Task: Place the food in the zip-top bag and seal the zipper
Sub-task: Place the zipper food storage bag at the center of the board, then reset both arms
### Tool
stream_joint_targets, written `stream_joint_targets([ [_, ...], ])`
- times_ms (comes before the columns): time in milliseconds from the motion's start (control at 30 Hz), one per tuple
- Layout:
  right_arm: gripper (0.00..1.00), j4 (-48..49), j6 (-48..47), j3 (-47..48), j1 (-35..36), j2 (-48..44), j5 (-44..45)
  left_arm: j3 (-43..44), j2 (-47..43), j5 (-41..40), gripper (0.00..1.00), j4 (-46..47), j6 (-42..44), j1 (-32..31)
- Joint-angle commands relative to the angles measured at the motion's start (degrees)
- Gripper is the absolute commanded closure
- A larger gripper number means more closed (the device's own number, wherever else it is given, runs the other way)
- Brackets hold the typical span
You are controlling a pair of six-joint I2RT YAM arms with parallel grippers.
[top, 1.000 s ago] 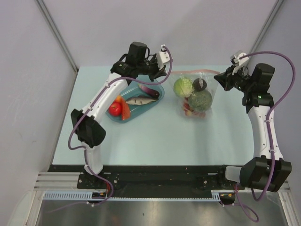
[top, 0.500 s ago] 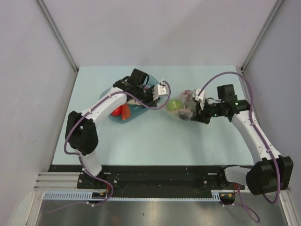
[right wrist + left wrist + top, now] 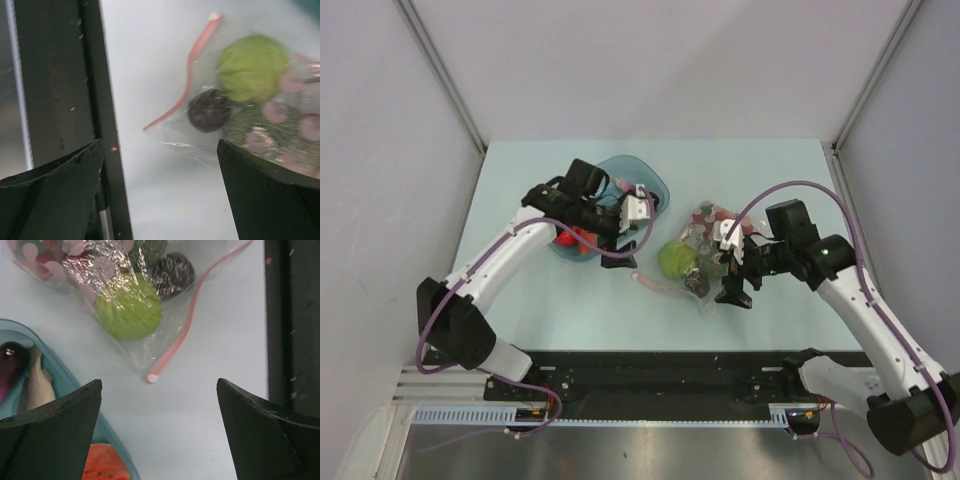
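Right now my left claw (image 3: 159, 405) and right claw (image 3: 160, 150) both hang wide open and empty, the zip-top bag (image 3: 710, 235) lying on the worktop (image 3: 570, 310) between them, its pink zipper (image 3: 186, 325) ending nearest my left claw.

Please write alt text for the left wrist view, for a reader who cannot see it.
A clear zip-top bag holds a light green food and a dark round one, with its pink zipper along one edge. The blue tray is at left; the open left gripper holds nothing.
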Motion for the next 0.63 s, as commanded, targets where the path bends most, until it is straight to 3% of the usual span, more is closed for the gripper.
stream_joint_targets([
  [0,0.00,16.0,16.0,3.1,-0.5,-4.1,7.0,6.4,-2.7,9.5,0.00,2.7,-16.8,6.5],
  [167,0.00,33.2,38.4,7.7,-13.2,1.6,5.4,17.7,1.7,13.2,0.00,9.2,-39.1,15.4],
  [267,0.00,38.9,48.2,11.1,-21.8,6.9,3.5,23.5,5.3,5.8,0.00,11.8,-48.2,20.1],
  [333,0.00,40.8,51.6,12.8,-26.0,9.6,2.4,28.4,7.5,1.2,0.00,8.9,-49.1,22.9],
  [467,0.00,44.6,56.9,16.5,-34.8,15.1,2.4,29.7,10.6,-3.9,0.00,9.0,-52.6,29.1],
  [600,0.00,45.7,57.1,19.7,-38.0,17.9,3.1,31.3,11.6,-7.6,0.00,9.0,-52.5,32.6],
])
